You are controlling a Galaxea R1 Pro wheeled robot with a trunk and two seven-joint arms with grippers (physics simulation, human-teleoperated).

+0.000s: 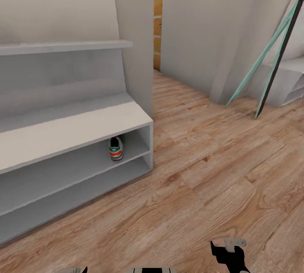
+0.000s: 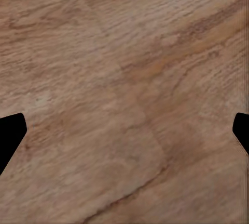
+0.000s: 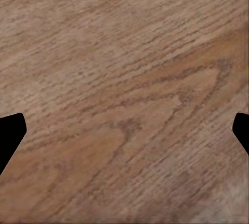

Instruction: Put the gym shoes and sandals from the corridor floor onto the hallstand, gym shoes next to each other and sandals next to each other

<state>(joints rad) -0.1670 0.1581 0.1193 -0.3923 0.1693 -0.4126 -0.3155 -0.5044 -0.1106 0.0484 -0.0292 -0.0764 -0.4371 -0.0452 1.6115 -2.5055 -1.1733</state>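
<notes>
The pale-grey hallstand (image 1: pixel 80 127) stands at the left of the head view, with a bench top, two long shelf slots under it and a stepped upper shelf. One gym shoe (image 1: pixel 116 148), white with green stripes and a red-orange heel, stands in the upper slot near its right end, heel towards me. The sandals are out of view. My left gripper (image 2: pixel 124 135) hangs open over bare corridor floor (image 1: pixel 211 159). My right gripper (image 3: pixel 124 135) is open too, above the planks, and its arm end (image 1: pixel 228 256) shows at the bottom right of the head view.
Teal and black poles (image 1: pixel 270 49) lean against the wall at the right, beside a low grey unit (image 1: pixel 291 83). A white wall column (image 1: pixel 137 53) adjoins the hallstand's right end. Behind it a gap with an orange-yellow door (image 1: pixel 158 15) leads onward. Wood floor stretches ahead.
</notes>
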